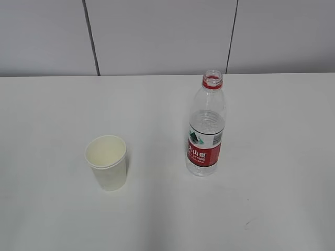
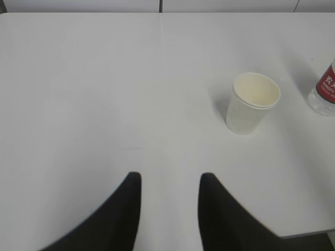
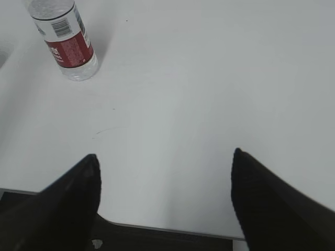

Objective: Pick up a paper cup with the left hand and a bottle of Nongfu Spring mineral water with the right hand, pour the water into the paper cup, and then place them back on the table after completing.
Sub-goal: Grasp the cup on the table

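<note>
A white paper cup (image 1: pixel 107 162) stands upright and empty on the white table (image 1: pixel 47 120), left of centre. A clear Nongfu Spring bottle (image 1: pixel 206 125) with a red label and no cap stands upright to its right. Neither gripper shows in the exterior view. In the left wrist view my left gripper (image 2: pixel 170 178) is open and empty above the table; the cup (image 2: pixel 250 103) is ahead to its right, apart. In the right wrist view my right gripper (image 3: pixel 165 157) is wide open and empty near the table's front edge; the bottle (image 3: pixel 65 39) is far ahead to the left.
A grey panelled wall (image 1: pixel 157 36) runs behind the table's far edge. The table's front edge (image 3: pixel 172 227) lies just under my right gripper, with a dark drop below. The bottle's base (image 2: pixel 324 94) shows at the right edge of the left wrist view.
</note>
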Robot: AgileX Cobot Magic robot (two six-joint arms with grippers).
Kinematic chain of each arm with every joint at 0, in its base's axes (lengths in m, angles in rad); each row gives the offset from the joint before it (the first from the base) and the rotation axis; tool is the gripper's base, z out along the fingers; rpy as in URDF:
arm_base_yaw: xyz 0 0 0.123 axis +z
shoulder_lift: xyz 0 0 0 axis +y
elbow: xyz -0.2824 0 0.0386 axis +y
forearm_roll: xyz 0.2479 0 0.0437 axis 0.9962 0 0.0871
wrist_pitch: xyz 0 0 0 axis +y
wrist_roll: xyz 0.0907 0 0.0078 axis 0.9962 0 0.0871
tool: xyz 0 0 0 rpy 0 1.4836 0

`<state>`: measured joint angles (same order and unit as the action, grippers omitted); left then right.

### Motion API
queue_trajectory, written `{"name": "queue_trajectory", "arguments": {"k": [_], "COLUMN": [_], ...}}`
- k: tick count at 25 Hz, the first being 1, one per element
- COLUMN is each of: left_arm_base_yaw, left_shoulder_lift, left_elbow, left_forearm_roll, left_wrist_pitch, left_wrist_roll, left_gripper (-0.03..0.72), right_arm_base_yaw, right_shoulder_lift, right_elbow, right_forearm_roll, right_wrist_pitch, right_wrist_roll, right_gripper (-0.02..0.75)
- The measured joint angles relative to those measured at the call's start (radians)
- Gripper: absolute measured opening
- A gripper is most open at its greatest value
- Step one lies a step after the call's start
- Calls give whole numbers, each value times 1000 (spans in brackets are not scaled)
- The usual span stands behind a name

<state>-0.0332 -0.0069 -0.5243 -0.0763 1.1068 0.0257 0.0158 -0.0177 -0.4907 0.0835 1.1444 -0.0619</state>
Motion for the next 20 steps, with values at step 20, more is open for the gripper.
{"name": "queue_trajectory", "arguments": {"k": [20], "left_arm_base_yaw": [0], "left_shoulder_lift": [0], "left_elbow": [0], "left_forearm_roll": [19], "left_wrist_pitch": [0], "left_wrist_roll": [0], "left_gripper": [240], "right_arm_base_yaw": [0], "right_shoulder_lift": [0], "right_elbow": [0], "right_forearm_roll": [0], "right_wrist_pitch": [0], "right_wrist_roll": [0], "right_gripper": [580]}}
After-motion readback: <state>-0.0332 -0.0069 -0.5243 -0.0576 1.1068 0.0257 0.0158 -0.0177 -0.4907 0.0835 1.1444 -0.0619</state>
